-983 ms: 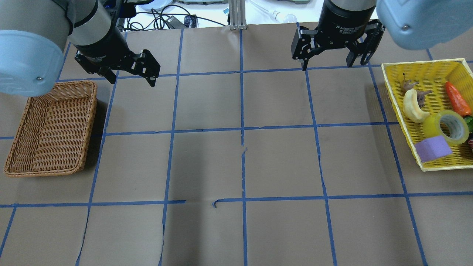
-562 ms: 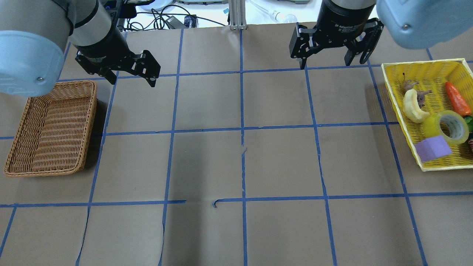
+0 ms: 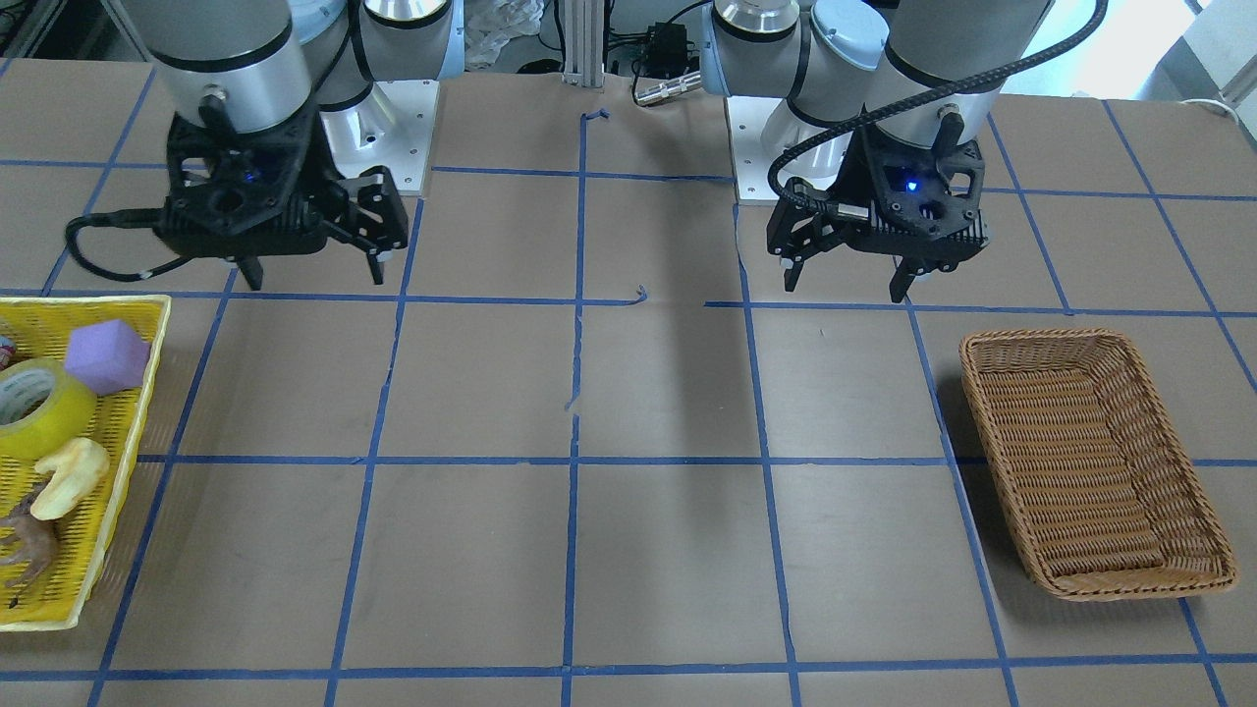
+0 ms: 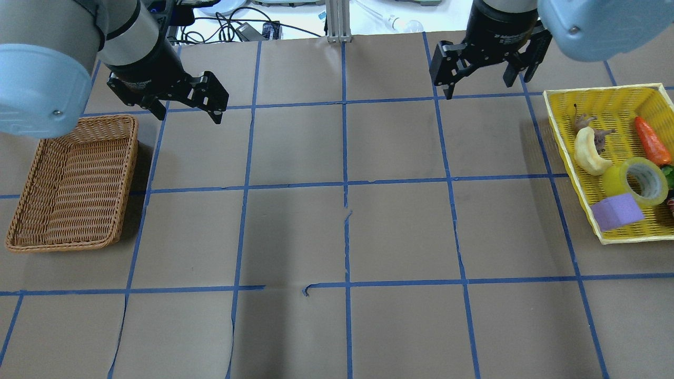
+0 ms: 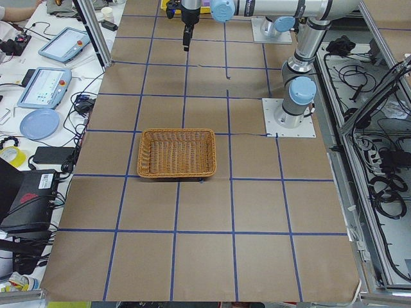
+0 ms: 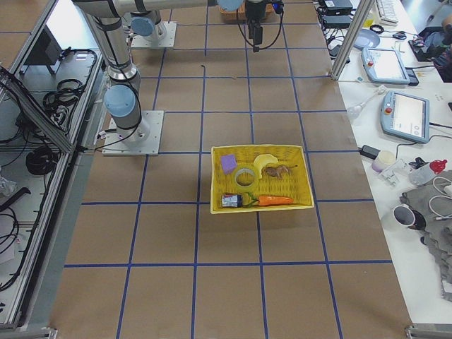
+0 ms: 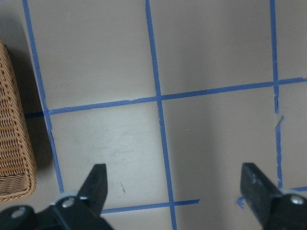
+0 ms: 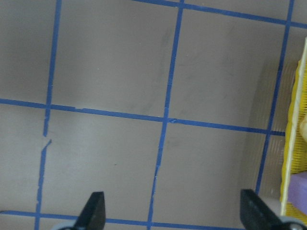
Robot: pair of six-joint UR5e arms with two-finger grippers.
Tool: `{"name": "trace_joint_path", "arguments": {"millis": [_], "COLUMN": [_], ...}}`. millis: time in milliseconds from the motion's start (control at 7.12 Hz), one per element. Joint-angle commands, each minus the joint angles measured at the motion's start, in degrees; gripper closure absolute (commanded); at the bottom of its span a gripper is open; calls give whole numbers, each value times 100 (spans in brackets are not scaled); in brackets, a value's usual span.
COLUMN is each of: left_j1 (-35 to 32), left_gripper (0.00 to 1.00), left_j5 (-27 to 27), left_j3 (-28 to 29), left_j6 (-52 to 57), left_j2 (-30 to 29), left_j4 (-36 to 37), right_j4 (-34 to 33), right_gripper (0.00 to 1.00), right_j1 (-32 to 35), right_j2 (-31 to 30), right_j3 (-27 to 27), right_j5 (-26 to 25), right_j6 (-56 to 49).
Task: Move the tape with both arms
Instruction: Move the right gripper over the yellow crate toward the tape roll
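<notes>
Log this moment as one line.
stage: before pickup | tape: in yellow basket, untouched | right gripper: open, empty | left gripper: open, empty

L gripper [image 4: 187, 113] pts straight down, jaws wide apart; its fingers [image 7: 96, 182] sit at opp. bottom corners of the wrist cam. R gripper [image 4: 478, 90] pts down too, jaws wide apart, fingers [image 8: 94, 211] likewise at the bottom corners of its cam. L arm [image 4: 47, 52] and R arm [image 4: 595, 31] reach fwd, wrists approx. vertical. Blue LED lit on each gripper body in front view. Grippers well apart from each other.
</notes>
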Motion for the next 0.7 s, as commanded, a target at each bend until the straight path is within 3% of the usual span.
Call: {"name": "trace_joint_path", "arguments": {"millis": [0, 281, 562], "left_j1": [0, 0, 0], "left_gripper": [0, 0, 0], "left_j5": [0, 0, 0], "left_j3": [-5, -5, -5], "left_j6": [-7, -7, 2], "left_j2": [5, -4, -4], "left_j4": [10, 10, 10], "right_j4": [-93, -460, -963], "right_gripper": [0, 0, 0], "right_j1": [-1073, -2258, -3341], "right_j2": [195, 309, 608], "right_j3": [244, 814, 1194], "right_j5": [-47, 261, 482], "right_j6": [-1451, -2710, -5480]}}
